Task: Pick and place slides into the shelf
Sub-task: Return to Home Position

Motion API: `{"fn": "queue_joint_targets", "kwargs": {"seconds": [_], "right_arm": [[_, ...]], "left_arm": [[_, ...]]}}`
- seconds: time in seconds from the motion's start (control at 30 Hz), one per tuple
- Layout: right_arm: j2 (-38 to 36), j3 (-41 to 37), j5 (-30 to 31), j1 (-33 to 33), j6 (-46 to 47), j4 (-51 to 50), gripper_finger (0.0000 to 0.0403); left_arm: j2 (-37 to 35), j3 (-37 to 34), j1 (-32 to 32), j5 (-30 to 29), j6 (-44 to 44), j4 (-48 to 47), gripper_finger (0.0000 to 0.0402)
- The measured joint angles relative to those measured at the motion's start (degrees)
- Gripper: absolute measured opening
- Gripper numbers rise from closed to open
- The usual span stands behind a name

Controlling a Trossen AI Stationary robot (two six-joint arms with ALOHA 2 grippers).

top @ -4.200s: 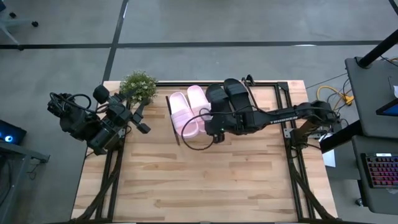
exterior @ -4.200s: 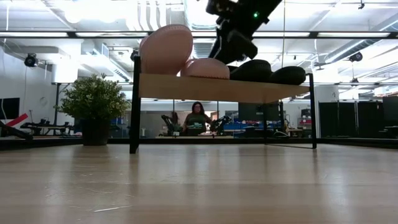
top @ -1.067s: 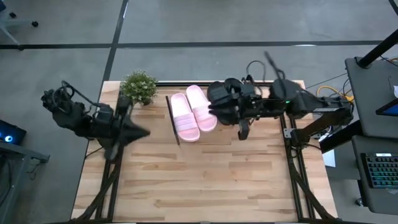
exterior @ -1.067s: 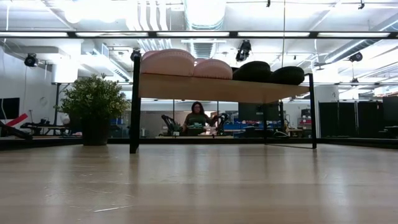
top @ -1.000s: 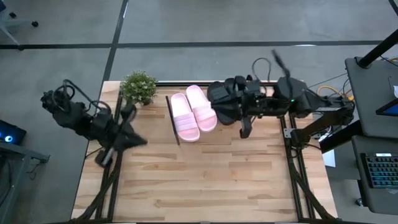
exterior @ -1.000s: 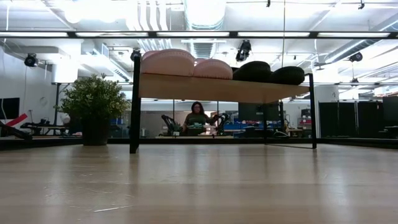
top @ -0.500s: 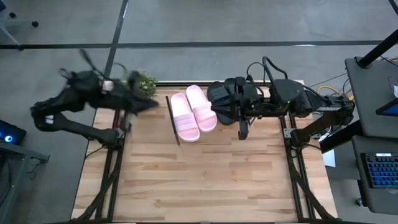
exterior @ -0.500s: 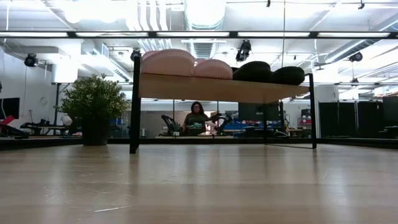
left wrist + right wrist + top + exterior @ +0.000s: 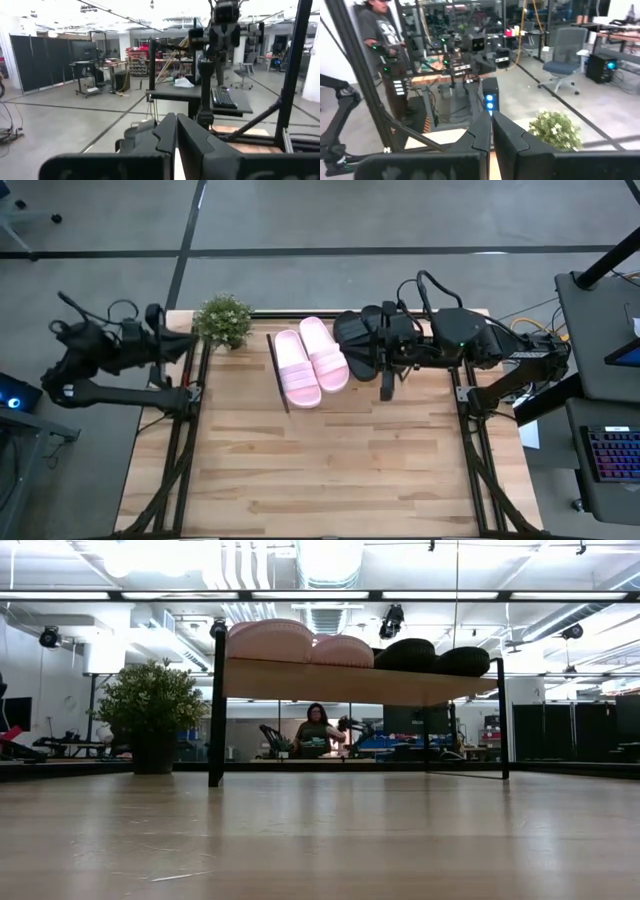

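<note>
– Right gripper: where does it hang, and what's in it?

– Right above the black pair, pointing away from it across the table. Nothing in it; my right wrist view shows the fingers pressed together, bare. The left gripper is clenched on nothing too, folded at the table's left edge, beyond the plant.

– And the slides?

– All four lie on the shelf, side by side, long axes running across the way my right arm's fingers point: pink pair toward my left arm, black toward my right. They sit lower than those fingertips, and that arm is much the nearer; I judge no further reach is needed.

– Do the views agree?

– From above, my right arm hides part of the black pair. The low view shows all four sitting on the raised board, no arm in sight. Of the wrist views, only the left sees a slide.
</note>
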Motion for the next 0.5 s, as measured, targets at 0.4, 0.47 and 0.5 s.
{"fn": "queue_joint_targets", "kwargs": {"seconds": [0.4, 0.47, 0.5], "right_arm": [[0.00, -0.37, 1.56, -0.11, -1.65, -0.79, 0.0008], [0.00, -0.47, 1.59, -0.23, -1.64, -0.72, 0.0008], [0.00, -0.52, 1.63, -0.28, -1.66, -0.69, 0.0008]], "left_arm": [[-22.76, -21.63, 0.03, 0.66, -2.83, 0.68, 0.0000], [-22.47, -24.88, 0.04, 3.96, -2.28, -0.12, 0.0000], [-22.40, -26.27, -0.01, 5.39, -2.40, -0.07, 0.0000]]}}
